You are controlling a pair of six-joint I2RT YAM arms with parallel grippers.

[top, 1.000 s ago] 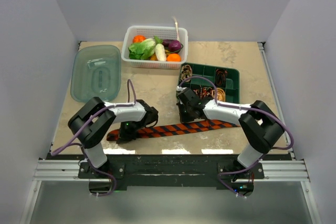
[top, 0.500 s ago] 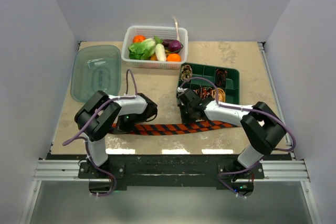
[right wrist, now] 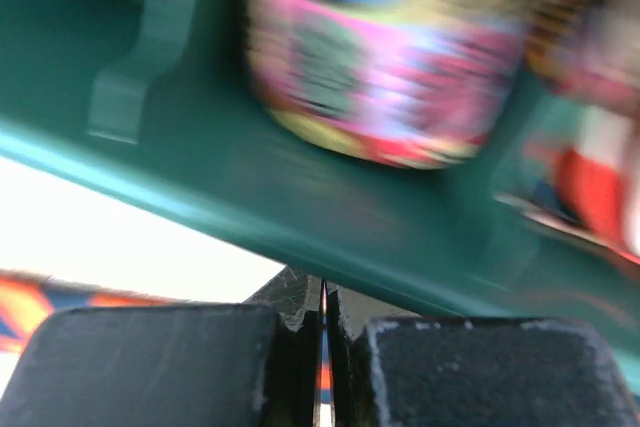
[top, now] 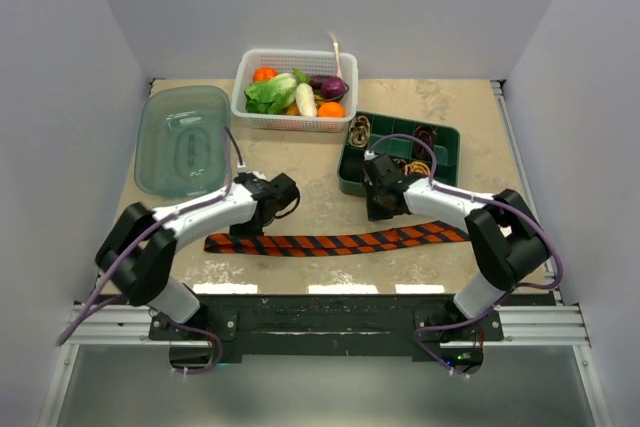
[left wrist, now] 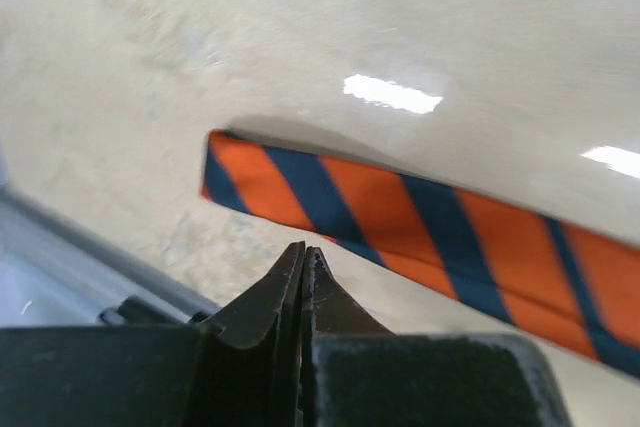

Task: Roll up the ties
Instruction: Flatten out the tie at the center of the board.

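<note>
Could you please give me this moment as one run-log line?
striped tie flat, unrolled | left gripper shut, empty, off tie | right gripper shut, empty, by green tray

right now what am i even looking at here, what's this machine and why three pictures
Two robot arms are bolted at the near edge of a table. One picture looks down from above; the other two come from cameras on each wrist. On it lie a striped tie, flat and unrolled, a white basket of vegetables, a translucent tub and a green tray with rolled ties. The left fingers and right fingers are shut and hold nothing.
</note>
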